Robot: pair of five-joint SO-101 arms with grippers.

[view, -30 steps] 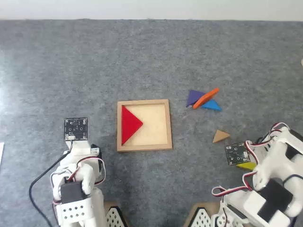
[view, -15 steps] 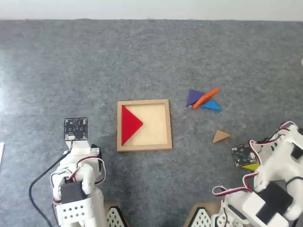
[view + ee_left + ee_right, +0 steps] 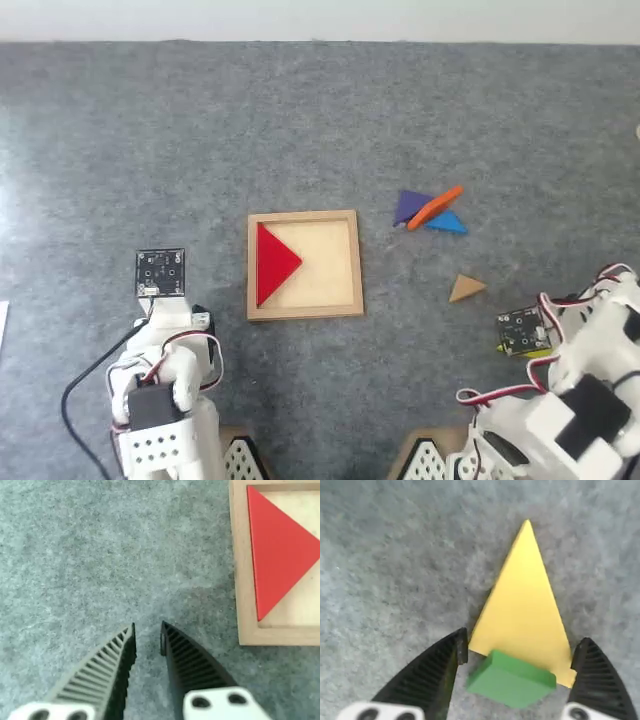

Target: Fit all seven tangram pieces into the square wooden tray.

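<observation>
Backing toward the table's (image 3: 300, 120) near right corner, the right gripper (image 3: 522, 645) now straddles the yellow triangle (image 3: 525, 600) there, jaws wide, green block (image 3: 512, 680) at its base. Light, stiff, probably slick wood: pinch its straight edges. Left gripper (image 3: 147, 632) slightly parted, empty, near the tray (image 3: 304, 313).

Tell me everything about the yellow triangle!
The yellow triangle is flat and smooth, like painted wood, with one long sharp tip and a wide end. It lies flat on the grey mat. A small green piece overlaps its wide end. The right gripper is open, with one finger on each side of that wide end. I cannot tell whether they touch it.
</observation>
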